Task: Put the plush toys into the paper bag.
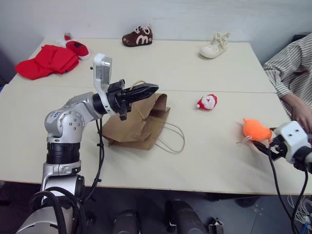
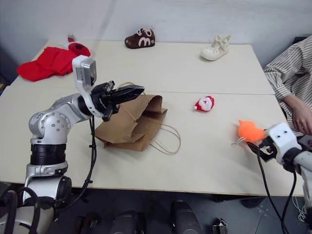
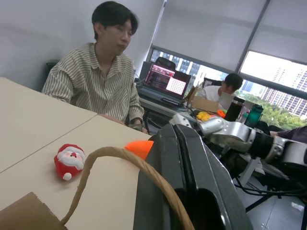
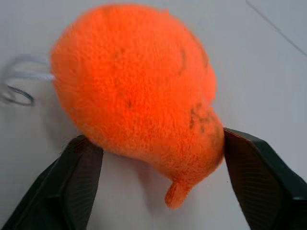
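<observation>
The brown paper bag (image 1: 131, 129) lies on its side mid-table, its mouth facing right and lifted. My left gripper (image 1: 152, 89) hovers over that mouth, shut on the bag's tan cord handle (image 3: 110, 152), which arches over its fingers. A second handle loop lies flat on the table. The red-and-white Santa plush (image 1: 207, 102) sits to the right of the bag. Further right, near the right edge, rests the orange plush (image 1: 256, 130). My right gripper (image 1: 262, 145) is open with one finger (image 4: 81, 172) on each side of the orange toy's near end.
A red cloth (image 1: 46, 61) lies at the back left, a brown baby shoe (image 1: 138, 36) at the back centre and a white one (image 1: 214, 46) at the back right. A person in a striped sleeve (image 1: 292, 68) sits at the right edge, hand (image 1: 303, 116) close to my right gripper.
</observation>
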You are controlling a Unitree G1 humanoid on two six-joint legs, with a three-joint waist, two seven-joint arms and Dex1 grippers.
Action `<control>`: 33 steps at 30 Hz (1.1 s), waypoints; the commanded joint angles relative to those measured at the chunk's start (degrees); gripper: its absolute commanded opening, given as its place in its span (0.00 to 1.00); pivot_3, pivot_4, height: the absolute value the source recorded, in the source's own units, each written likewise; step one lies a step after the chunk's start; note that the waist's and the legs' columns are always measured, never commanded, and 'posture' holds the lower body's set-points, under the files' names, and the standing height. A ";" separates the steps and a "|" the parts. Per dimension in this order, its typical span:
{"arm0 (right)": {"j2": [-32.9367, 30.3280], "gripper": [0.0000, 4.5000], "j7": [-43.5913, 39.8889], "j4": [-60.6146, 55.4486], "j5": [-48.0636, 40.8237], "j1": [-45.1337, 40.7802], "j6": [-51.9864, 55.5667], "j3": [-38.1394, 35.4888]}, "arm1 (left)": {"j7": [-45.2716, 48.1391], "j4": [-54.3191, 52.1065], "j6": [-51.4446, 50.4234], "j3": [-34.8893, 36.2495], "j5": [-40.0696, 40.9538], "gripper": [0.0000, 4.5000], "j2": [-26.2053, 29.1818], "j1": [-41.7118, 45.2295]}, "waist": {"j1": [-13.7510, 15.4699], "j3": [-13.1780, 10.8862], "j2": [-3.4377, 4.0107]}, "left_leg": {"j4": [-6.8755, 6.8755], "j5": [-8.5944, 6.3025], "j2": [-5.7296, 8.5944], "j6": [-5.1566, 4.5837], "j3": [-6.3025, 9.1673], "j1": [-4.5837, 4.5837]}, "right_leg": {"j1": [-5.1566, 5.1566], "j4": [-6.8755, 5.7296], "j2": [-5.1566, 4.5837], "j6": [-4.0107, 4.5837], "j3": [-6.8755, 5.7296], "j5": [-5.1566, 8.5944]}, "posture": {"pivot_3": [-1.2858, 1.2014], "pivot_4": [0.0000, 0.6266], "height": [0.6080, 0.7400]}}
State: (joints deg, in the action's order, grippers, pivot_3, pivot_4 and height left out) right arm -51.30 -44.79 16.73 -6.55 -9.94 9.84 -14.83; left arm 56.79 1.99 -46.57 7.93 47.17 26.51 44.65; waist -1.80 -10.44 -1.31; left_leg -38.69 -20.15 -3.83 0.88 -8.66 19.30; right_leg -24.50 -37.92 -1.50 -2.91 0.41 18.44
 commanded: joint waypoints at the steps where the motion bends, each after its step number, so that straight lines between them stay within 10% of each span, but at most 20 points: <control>1: -0.67 0.55 -2.94 3.58 0.11 -3.11 -4.34 1.71 | -0.71 -3.41 -1.20 1.44 1.84 0.00 1.39 0.35 | 0.00 0.00 0.00 | -0.03 0.00 -0.03 0.01 0.02 0.01 | 0.00 0.00 0.03 0.00 0.00 0.00 | 0.52 0.24 1.00; 8: 1.36 0.02 -15.26 -4.93 -9.09 -2.67 -14.16 0.71 | -0.16 -4.11 -2.89 2.45 3.47 0.00 3.24 0.23 | -0.08 -0.01 0.02 | -0.02 0.00 -0.03 0.04 0.02 0.02 | 0.00 -0.02 0.03 -0.01 -0.02 0.00 | 0.52 0.24 1.00; 17: 7.25 0.01 -10.35 -34.33 -17.49 -13.61 11.62 14.94 | 1.48 -3.26 -6.81 4.04 7.56 0.00 5.73 1.45 | -0.29 -0.05 0.07 | -0.13 0.00 -0.11 0.12 0.09 0.03 | -0.02 -0.10 0.00 0.00 -0.08 -0.01 | 0.52 0.24 1.00; 33: 30.84 0.01 -2.59 -15.73 6.16 -38.72 18.44 43.59 | 0.47 -3.64 -11.93 3.69 13.56 0.00 3.00 2.91 | -1.40 -0.05 0.05 | -0.52 0.02 0.01 -0.09 0.20 1.08 | -1.00 -0.38 -0.22 -0.03 -0.28 -0.04 | 0.52 0.24 1.00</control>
State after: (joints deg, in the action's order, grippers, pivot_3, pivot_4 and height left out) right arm -22.19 -48.58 0.90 -1.59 -46.23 27.71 28.07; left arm 57.02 0.42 -58.30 11.29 59.19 29.61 46.97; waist -3.19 -10.49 -1.25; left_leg -39.21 -20.13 -3.83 0.79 -8.45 20.37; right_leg -25.50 -38.34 -1.72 -2.94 0.14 18.41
